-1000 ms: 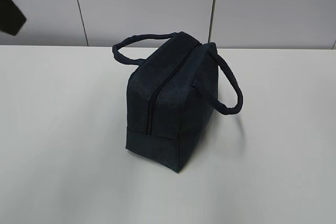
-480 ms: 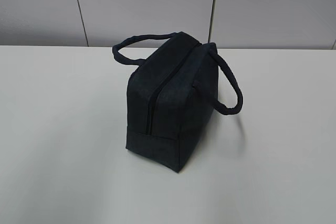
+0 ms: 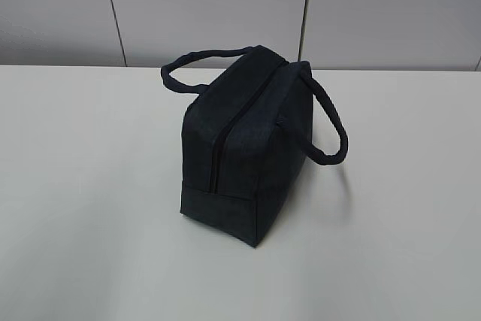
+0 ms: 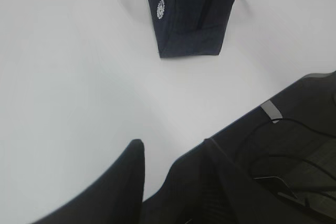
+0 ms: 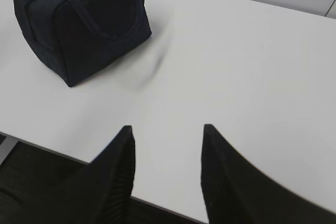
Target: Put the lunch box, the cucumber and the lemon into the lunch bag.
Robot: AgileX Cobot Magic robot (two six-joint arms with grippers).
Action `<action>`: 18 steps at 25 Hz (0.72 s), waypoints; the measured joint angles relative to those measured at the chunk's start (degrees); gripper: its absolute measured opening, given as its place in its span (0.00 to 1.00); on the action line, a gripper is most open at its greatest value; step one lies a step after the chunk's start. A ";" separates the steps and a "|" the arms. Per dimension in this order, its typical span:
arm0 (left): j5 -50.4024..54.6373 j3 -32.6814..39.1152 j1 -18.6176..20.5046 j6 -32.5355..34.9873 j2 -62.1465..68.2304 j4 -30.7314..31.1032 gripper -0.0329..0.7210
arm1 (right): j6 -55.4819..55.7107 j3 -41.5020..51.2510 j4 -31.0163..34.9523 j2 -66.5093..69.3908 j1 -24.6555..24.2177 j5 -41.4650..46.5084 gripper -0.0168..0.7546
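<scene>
While both grippers hang above the near edge of the white table (image 3: 90,208), neither holds anything; seen from its wrist camera, the right gripper (image 5: 167,169) has its two dark fingers spread apart with bare tabletop showing between them; the left gripper (image 4: 173,174), seen from its own wrist camera, also has its fingers parted with a narrower gap, over the table's front edge, with a dark floor and a loose black cable (image 4: 286,161) beyond that edge. Farther out, well apart from both grippers, the lunch bag (image 3: 244,148) stands upright on the middle of the table; it is boxy, dark navy, with one padded loop handle (image 3: 197,62) arching to its left rear and the other (image 3: 331,129) drooping down its right side. A zipper (image 3: 225,129) runs along the top and down the end facing the exterior camera, and looks closed; a small round white logo (image 4: 160,8) shows on the bag's left broad side in the left wrist view. Behind the table rises a pale panelled wall (image 3: 210,5).
</scene>
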 joint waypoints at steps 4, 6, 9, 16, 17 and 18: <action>-1.86 5.99 0.00 0.60 -7.44 0.00 0.36 | 0.00 4.98 -0.13 -3.67 0.00 0.00 0.43; -2.70 9.37 0.00 0.84 -11.33 0.12 0.36 | -0.09 7.78 -0.24 -5.19 0.00 0.00 0.43; -3.09 13.96 0.00 0.97 -17.11 0.35 0.36 | -0.09 11.28 -0.24 -6.87 0.00 -0.13 0.43; -3.29 19.65 0.00 0.97 -27.41 0.82 0.36 | -0.22 18.40 -0.34 -10.97 0.00 -1.58 0.43; -3.33 20.29 0.00 0.97 -28.34 1.03 0.36 | -0.22 18.70 -0.34 -11.44 0.00 -2.06 0.43; -3.43 21.19 0.00 0.97 -28.96 1.14 0.36 | -0.22 18.98 -0.43 -11.86 0.00 -3.24 0.43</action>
